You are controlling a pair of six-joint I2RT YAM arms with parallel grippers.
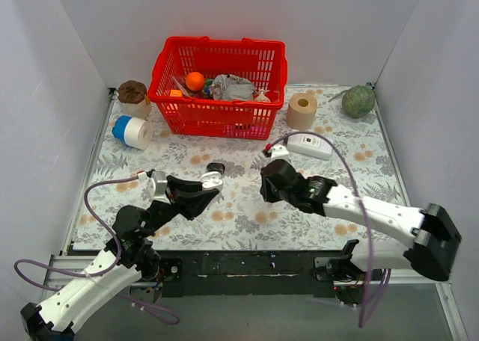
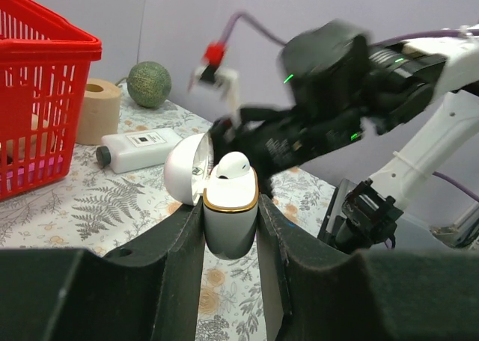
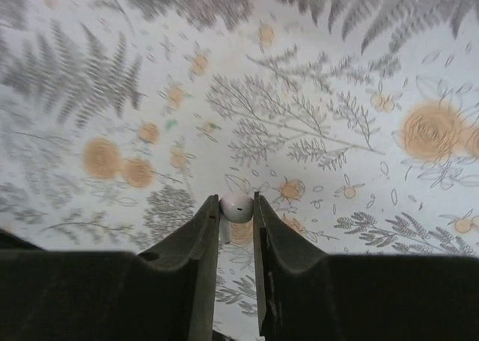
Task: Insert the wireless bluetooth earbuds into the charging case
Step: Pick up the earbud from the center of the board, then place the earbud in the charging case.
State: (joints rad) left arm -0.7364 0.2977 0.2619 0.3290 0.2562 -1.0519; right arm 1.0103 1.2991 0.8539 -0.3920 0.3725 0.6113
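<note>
Pincers both clenched — left pincer [image 2: 230, 206] on open charging case [image 2: 230, 230], right pincer [image 3: 235, 203] on white earbud [image 3: 238, 207].

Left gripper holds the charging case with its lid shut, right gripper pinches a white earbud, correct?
No: the left gripper's charging case has its lid open, per the left wrist view. The right gripper does pinch a white earbud.
</note>
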